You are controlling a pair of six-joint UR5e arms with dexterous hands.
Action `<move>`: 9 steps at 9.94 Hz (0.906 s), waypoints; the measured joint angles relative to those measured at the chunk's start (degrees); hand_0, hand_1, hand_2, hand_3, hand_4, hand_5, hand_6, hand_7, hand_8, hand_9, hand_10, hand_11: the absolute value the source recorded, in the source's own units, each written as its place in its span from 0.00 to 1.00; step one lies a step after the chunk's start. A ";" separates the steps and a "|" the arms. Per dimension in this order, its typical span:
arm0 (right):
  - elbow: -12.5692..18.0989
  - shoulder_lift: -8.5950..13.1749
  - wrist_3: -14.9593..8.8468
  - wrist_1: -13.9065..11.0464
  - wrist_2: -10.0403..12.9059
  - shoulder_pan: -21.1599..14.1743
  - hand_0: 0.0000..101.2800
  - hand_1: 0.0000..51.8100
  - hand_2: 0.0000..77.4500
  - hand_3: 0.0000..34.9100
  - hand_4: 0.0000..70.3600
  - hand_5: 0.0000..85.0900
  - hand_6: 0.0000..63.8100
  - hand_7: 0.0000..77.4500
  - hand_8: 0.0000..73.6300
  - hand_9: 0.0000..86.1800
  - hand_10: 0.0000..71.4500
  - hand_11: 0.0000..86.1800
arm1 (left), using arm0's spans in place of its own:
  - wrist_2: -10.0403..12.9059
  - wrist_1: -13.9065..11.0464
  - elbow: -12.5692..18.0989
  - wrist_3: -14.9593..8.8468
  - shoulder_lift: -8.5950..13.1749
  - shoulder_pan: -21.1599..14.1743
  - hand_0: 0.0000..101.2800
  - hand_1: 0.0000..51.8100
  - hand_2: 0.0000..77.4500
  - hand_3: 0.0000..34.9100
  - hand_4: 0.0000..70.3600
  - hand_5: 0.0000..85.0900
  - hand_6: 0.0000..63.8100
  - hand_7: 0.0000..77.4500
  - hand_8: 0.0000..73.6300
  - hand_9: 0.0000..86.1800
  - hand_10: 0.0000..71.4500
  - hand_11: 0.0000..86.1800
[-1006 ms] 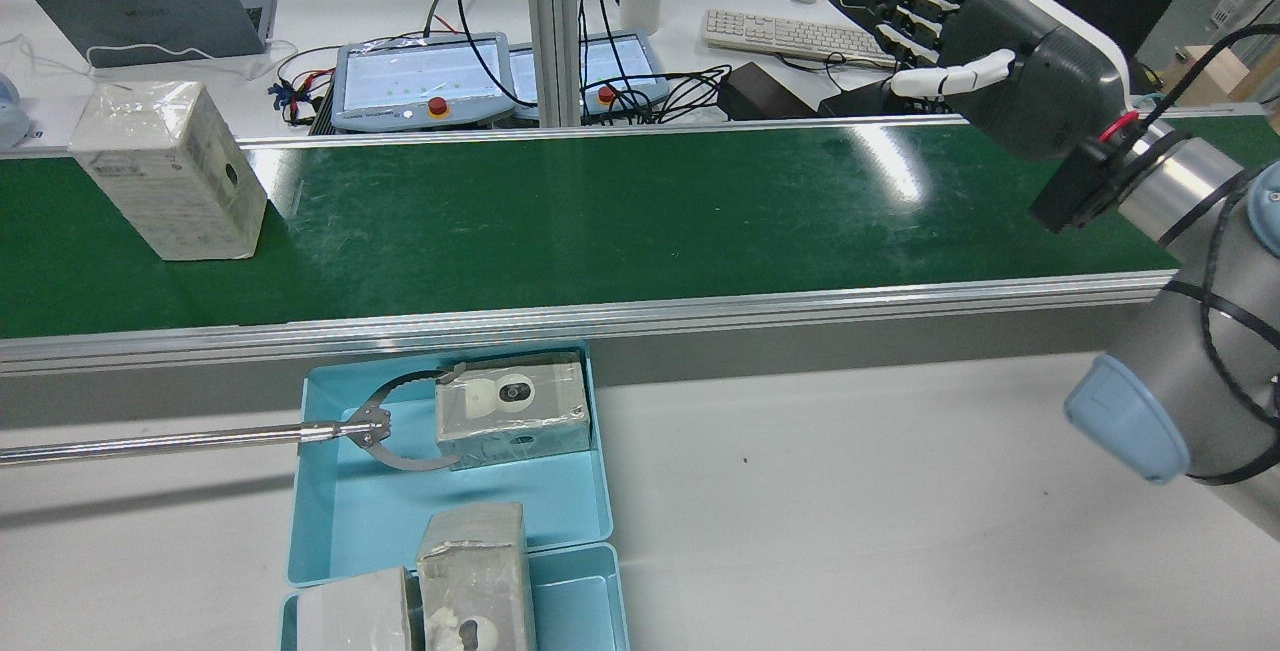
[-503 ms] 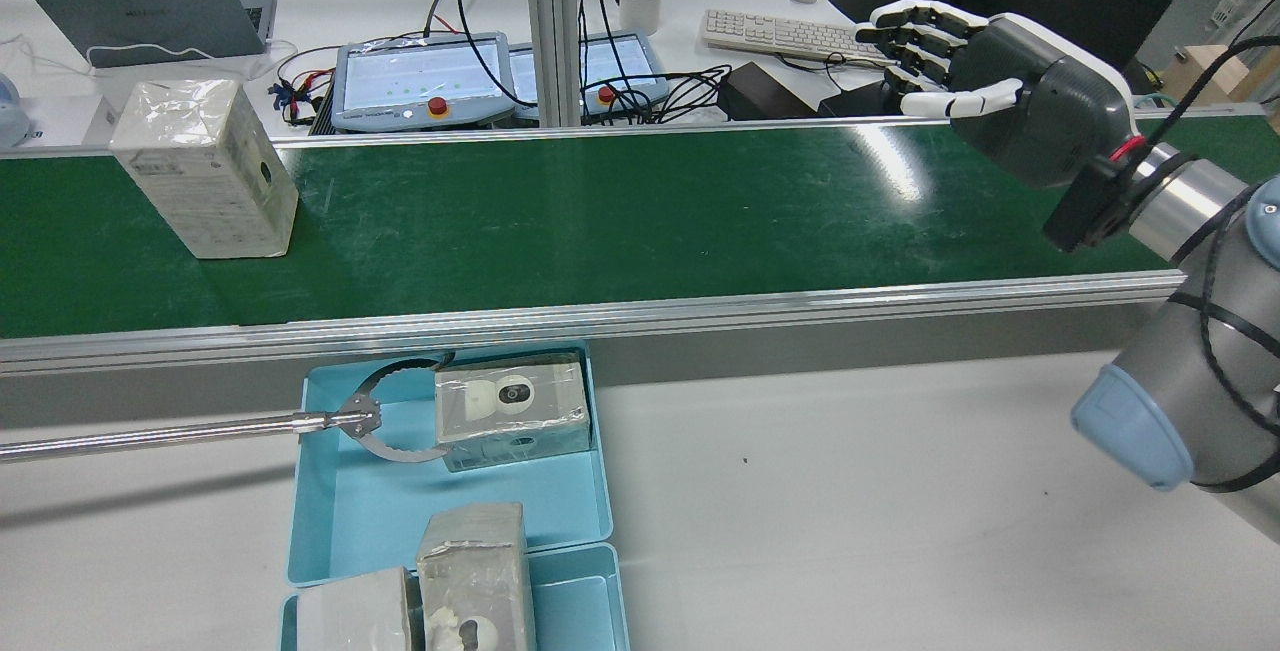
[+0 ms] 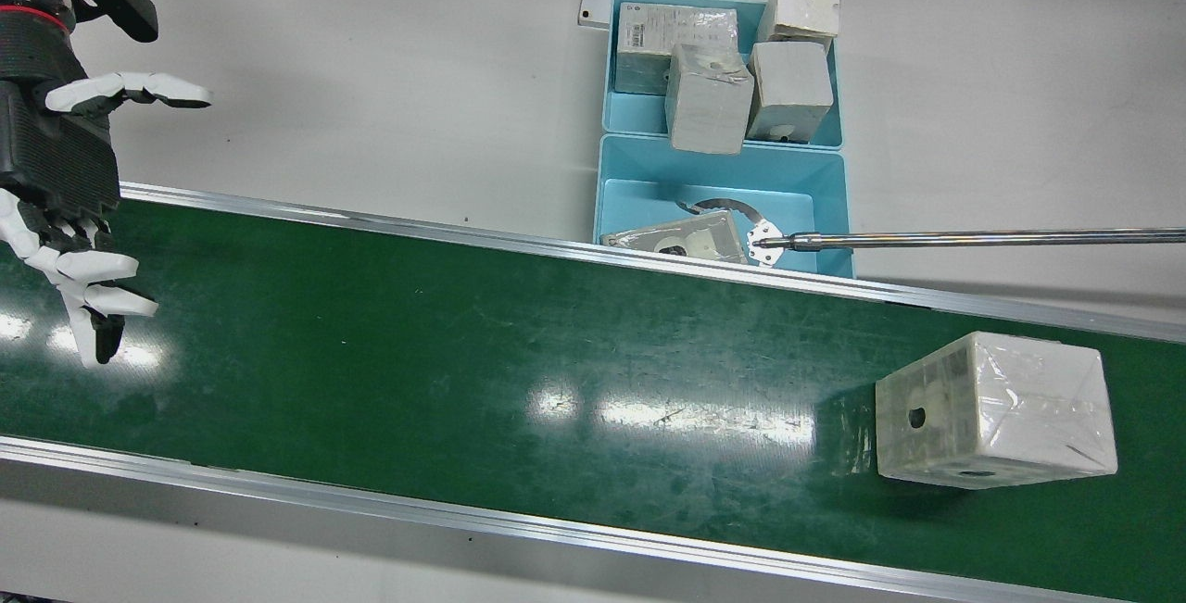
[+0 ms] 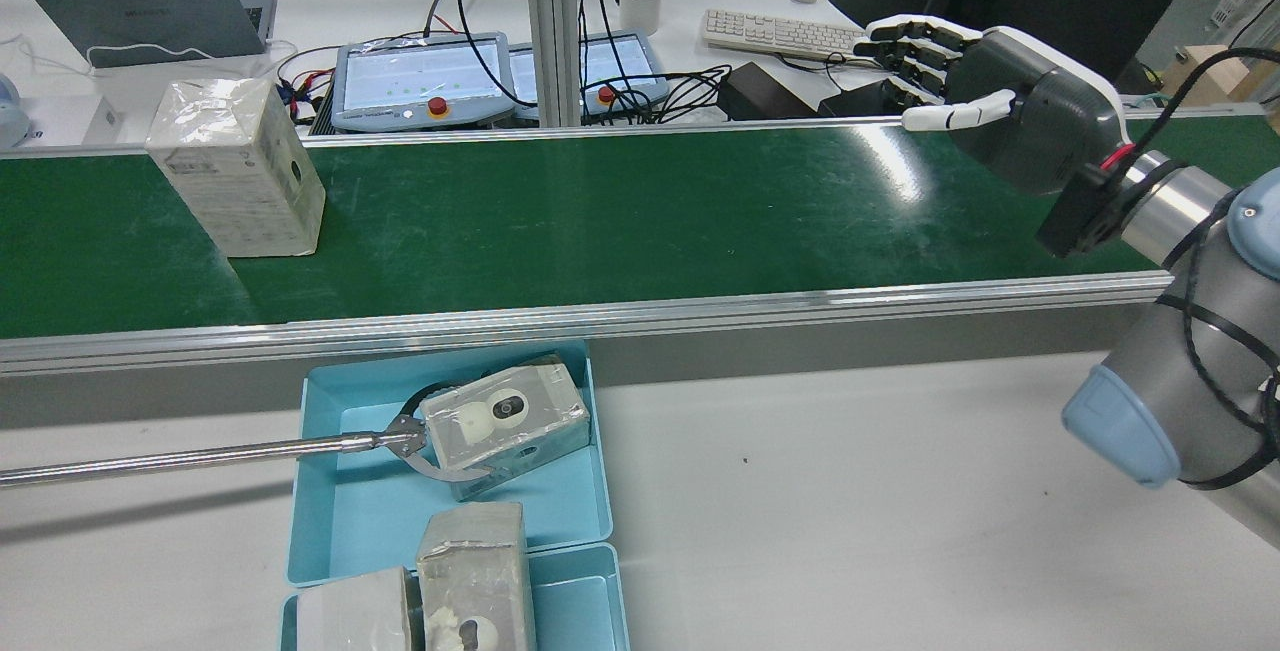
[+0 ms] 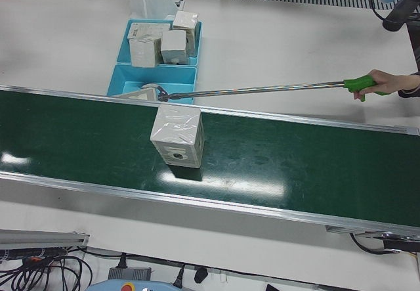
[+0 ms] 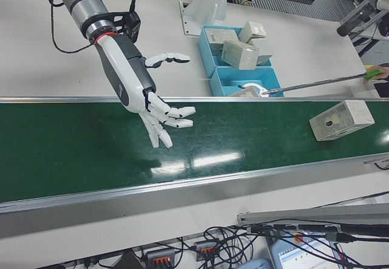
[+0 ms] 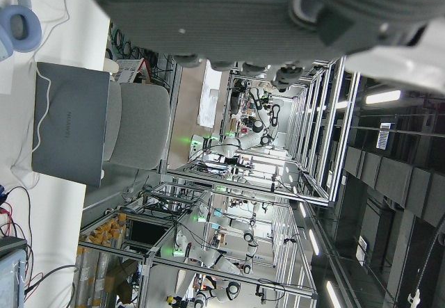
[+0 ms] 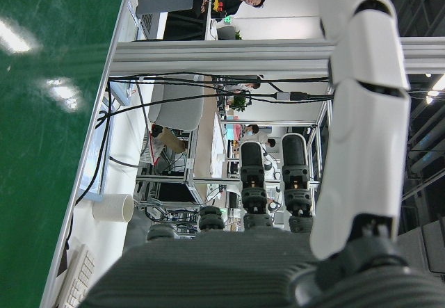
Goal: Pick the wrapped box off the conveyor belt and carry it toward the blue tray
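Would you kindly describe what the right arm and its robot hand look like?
The right robot hand has a dark grey ribbed palm body with a white back shell and white fingers with black joints and tips. A red ring marks the wrist, under a black camera bracket. The arm is silver-grey with pale blue joint caps and black cables strapped along it.

A: Belt (image 3: 463, 371) finish? 
B: Green, smooth, semi-gloss with light glare, fine scuffs. Side rails (image 3: 371, 228) are brushed metal.
A: Wrapped box (image 3: 996, 422)?
B: Pale card under clear crinkled film, shiny in patches.
A: Tray (image 4: 330, 531)?
B: Light blue plastic, smooth, low sheen. Reacher pole (image 3: 973, 237) is polished metal with a green plastic grip (image 5: 359, 85).
A: Right hand (image 6: 143, 96)?
B: Dark matt ribbed palm shell, glossy white plastic fingers (image 6: 176, 114).
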 joint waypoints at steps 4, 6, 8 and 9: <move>-1.78 0.44 0.57 0.35 0.15 -0.04 0.46 0.25 0.26 0.42 0.24 0.36 0.11 0.32 0.01 0.09 0.00 0.01 | 0.00 0.00 0.00 0.00 0.00 0.00 0.00 0.00 0.01 0.00 0.00 0.01 0.00 0.00 0.00 0.00 0.00 0.00; -1.79 1.47 1.48 0.23 -0.25 1.70 0.47 0.32 0.30 0.36 0.26 0.37 0.12 0.31 0.04 0.09 0.00 0.01 | 0.00 0.00 0.00 0.00 0.00 0.00 0.00 0.00 0.01 0.00 0.00 0.01 0.00 0.00 0.00 0.00 0.00 0.00; -1.58 2.12 2.28 0.06 -0.34 2.55 0.49 0.35 0.30 0.33 0.26 0.37 0.11 0.32 0.03 0.09 0.00 0.01 | 0.00 0.00 0.00 0.00 0.00 0.00 0.00 0.00 0.01 0.00 0.00 0.01 0.00 0.01 0.00 0.00 0.01 0.00; -1.84 2.73 2.37 0.14 -0.33 2.50 0.49 0.35 0.30 0.33 0.26 0.37 0.11 0.32 0.03 0.09 0.00 0.01 | 0.00 0.00 0.00 0.00 0.00 0.00 0.00 0.00 0.01 0.00 0.00 0.01 0.00 0.01 0.00 0.00 0.01 0.00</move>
